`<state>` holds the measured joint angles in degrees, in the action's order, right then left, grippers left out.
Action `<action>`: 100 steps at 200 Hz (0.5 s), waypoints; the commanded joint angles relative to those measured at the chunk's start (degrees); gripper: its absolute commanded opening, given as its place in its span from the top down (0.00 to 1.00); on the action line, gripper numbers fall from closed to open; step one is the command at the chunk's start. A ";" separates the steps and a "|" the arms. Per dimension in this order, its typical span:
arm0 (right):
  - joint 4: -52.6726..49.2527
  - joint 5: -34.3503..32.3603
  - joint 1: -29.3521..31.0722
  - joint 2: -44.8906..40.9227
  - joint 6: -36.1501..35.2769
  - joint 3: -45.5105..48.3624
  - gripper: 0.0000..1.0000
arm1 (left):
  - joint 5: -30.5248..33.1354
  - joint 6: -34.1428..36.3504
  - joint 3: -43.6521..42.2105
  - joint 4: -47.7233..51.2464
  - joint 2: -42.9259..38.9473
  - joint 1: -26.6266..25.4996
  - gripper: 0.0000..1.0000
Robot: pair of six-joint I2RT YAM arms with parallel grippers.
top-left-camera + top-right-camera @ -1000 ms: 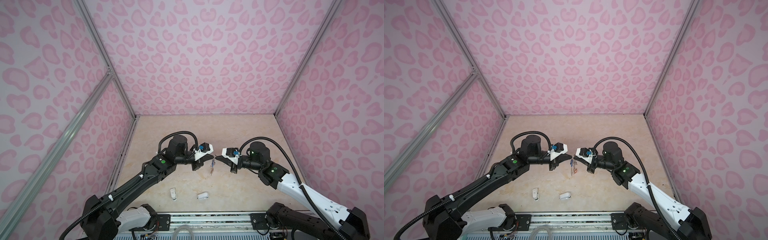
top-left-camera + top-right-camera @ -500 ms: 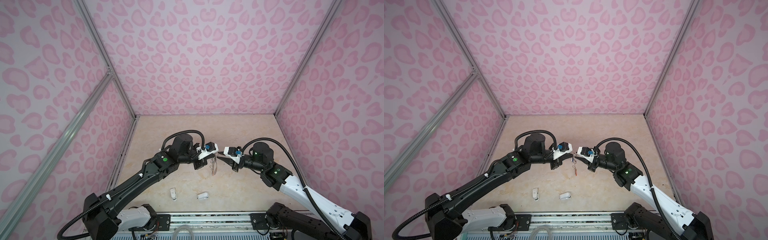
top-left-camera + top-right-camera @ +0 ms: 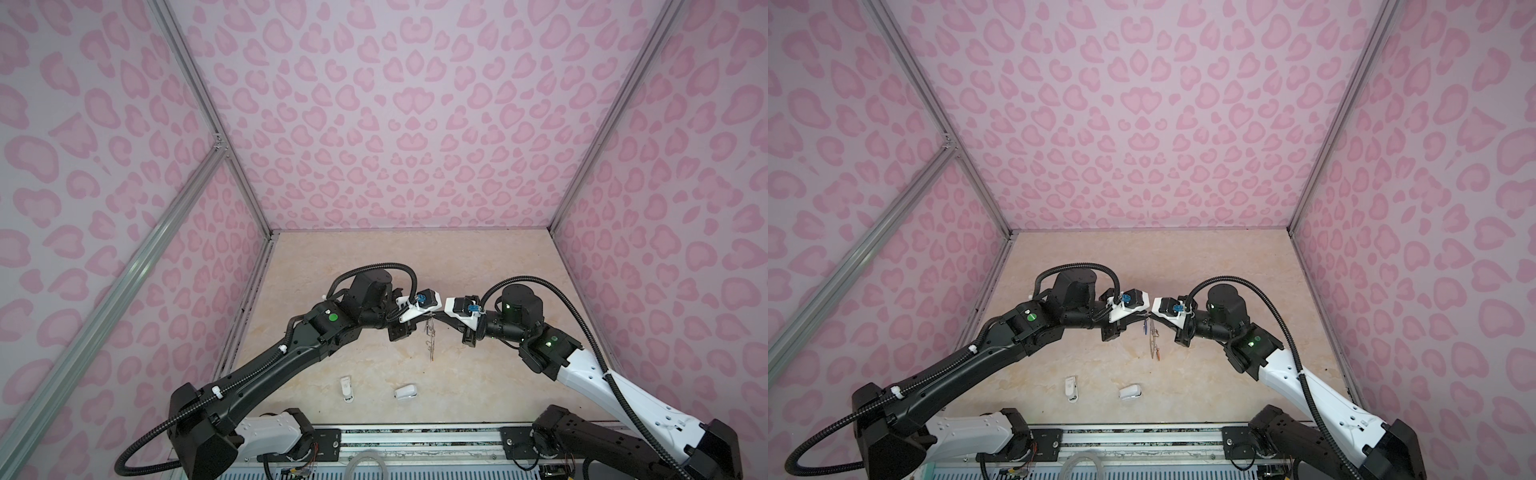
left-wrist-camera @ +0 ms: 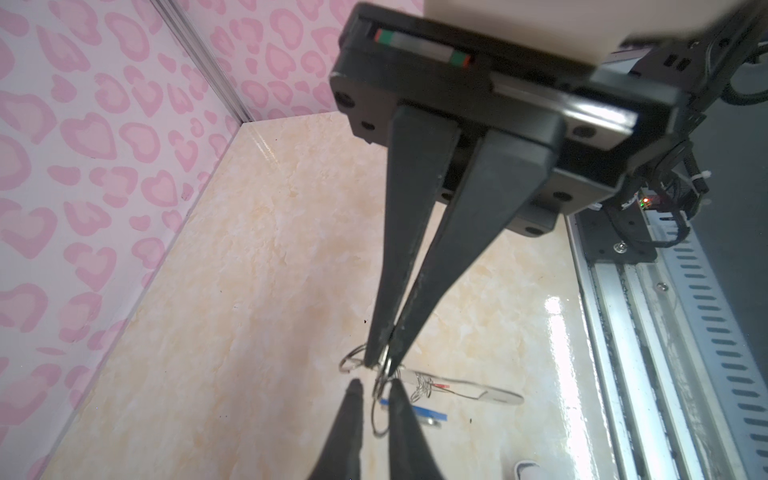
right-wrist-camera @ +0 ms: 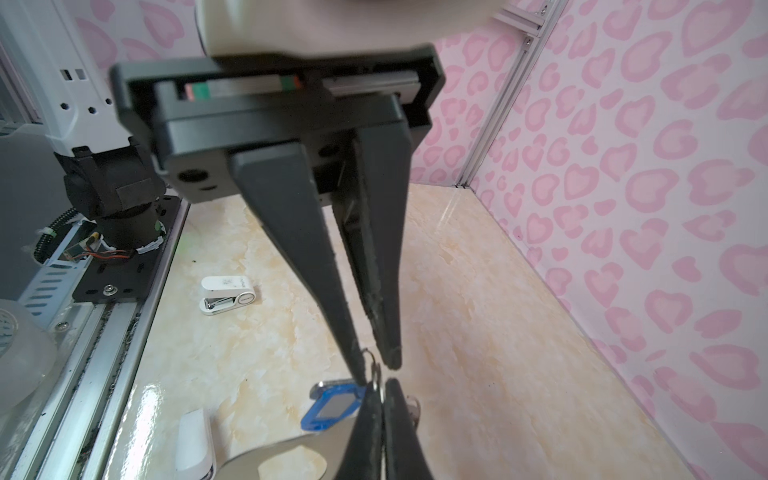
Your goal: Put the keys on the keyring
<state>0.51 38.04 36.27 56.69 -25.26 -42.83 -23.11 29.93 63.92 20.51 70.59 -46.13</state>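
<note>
The keyring (image 5: pixel 282 457), a flat grey plate with an oval cutout, hangs in the air from one of its wire rings. My right gripper (image 5: pixel 380 386) is shut on that ring. In both top views the plate shows edge-on (image 3: pixel 430 340) (image 3: pixel 1154 340) below the two meeting grippers. A key with a blue tag (image 5: pixel 332 405) dangles at the rings, and a thin red strip (image 4: pixel 442 386) shows along the plate's edge. My left gripper (image 4: pixel 375 388) faces the right one tip to tip, open a little, with a wire ring (image 4: pixel 380 415) in the gap between its fingers.
Two small white plastic objects (image 3: pixel 347 388) (image 3: pixel 405 392) lie on the beige floor near the front rail (image 3: pixel 415 432). Pink patterned walls close in the left, right and back sides. Both arms meet over the middle of the floor.
Both grippers have stayed close together, their tips nearly touching. The left gripper has opened slightly. The right gripper loosened briefly and is shut again on the ring.
</note>
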 commanded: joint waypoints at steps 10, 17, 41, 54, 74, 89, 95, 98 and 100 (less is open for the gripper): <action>4.67 1.22 -0.14 -1.11 1.57 1.47 1.00 | -0.95 -2.01 -2.72 -4.37 -2.07 1.07 0.71; 5.82 1.54 -0.20 -1.22 2.09 1.96 1.00 | -2.27 -3.09 -3.40 -5.65 -2.52 1.66 0.71; 9.91 2.37 -0.20 -1.71 3.65 3.55 1.00 | -5.22 -5.76 -6.25 -9.43 -3.60 2.88 0.71; 11.31 2.65 -0.19 -2.02 4.31 4.13 1.00 | -5.83 -6.50 -7.00 -10.42 -3.79 3.07 0.73; 11.12 2.65 -0.17 -2.11 4.18 3.99 1.00 | -6.74 -7.32 -7.48 -11.42 -3.63 3.19 0.75; 11.50 2.65 -0.12 -2.32 4.33 3.95 1.00 | -7.32 -7.70 -7.91 -12.36 -3.44 3.15 0.75; 11.69 2.65 -0.24 -2.45 4.50 4.00 1.00 | -7.73 -7.67 -8.14 -12.70 -3.37 3.15 0.75; 11.77 2.65 -0.16 -2.46 4.51 4.05 1.00 | -7.84 -7.74 -8.30 -13.00 -3.35 3.15 0.75; 11.79 2.65 -0.20 -2.52 4.58 4.06 1.00 | -7.89 -7.84 -8.40 -13.25 -3.42 3.15 0.75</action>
<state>8.47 40.12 35.99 54.54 -21.87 -38.96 -28.53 23.51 56.38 11.62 67.22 -43.07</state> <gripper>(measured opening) 0.056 0.252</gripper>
